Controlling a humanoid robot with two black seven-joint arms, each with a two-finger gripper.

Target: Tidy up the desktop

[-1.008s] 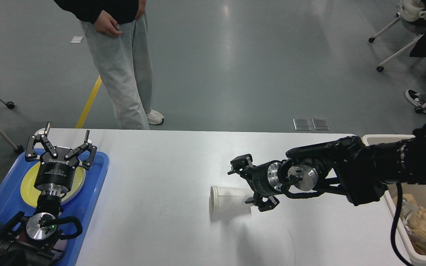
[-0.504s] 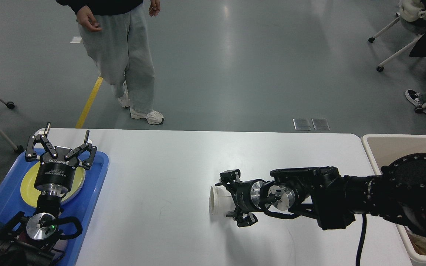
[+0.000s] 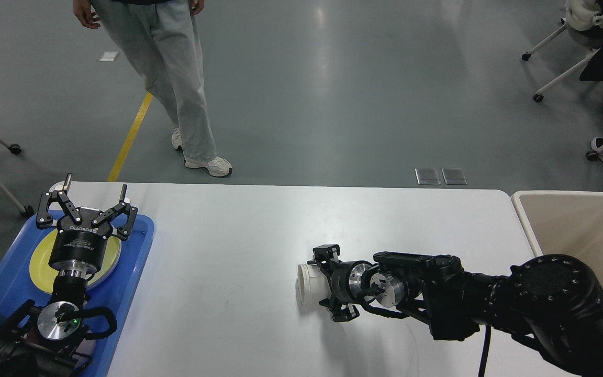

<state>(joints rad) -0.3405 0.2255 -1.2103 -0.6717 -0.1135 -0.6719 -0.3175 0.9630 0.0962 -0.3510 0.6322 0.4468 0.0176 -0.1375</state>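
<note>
Lower centre on the wide white worktop (image 3: 259, 225), the right claw (image 3: 327, 283) straddles a white paper cup (image 3: 309, 283) lying sideways (contact unclear). Left claw (image 3: 86, 209) gapes empty over the blue plastic tray (image 3: 134, 262).

Left arm upright at the left edge, left gripper (image 3: 87, 208) pointing away, fingers spread wide, holding nothing. Right arm stretched low leftward, right gripper (image 3: 327, 283) fingers straddling something, closure unclear.
</note>
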